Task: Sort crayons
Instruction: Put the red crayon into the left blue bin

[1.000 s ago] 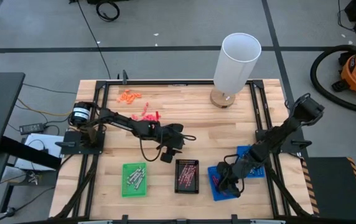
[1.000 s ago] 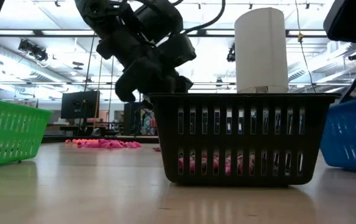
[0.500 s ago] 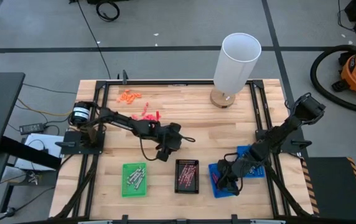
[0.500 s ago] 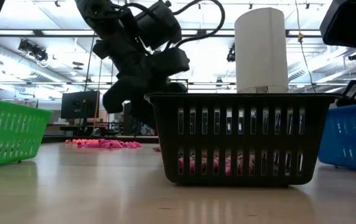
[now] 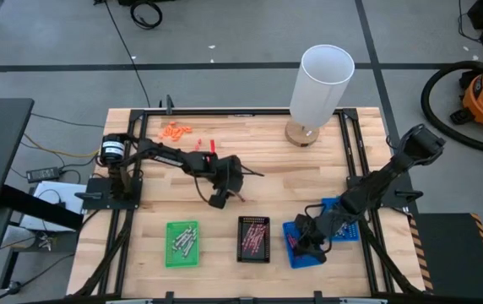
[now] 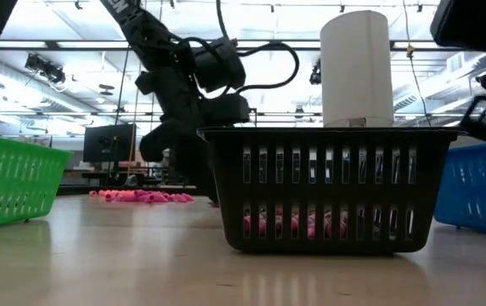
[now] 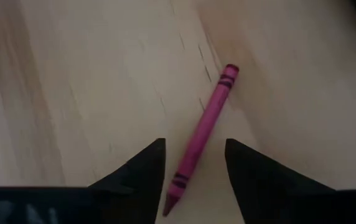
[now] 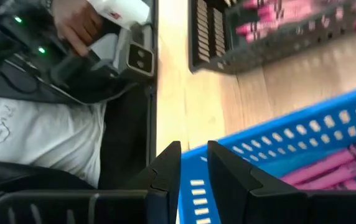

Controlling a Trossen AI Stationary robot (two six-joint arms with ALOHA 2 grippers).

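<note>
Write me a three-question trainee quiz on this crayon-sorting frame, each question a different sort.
1. True or false: the left gripper is open over a pink crayon lying on the table.
2. Which tray is the right gripper above? A green tray B black tray C blue tray
3. Fill in: the white cylinder stands near the table's ___ edge.

Key: 1 true; 2 C; 3 far.
</note>
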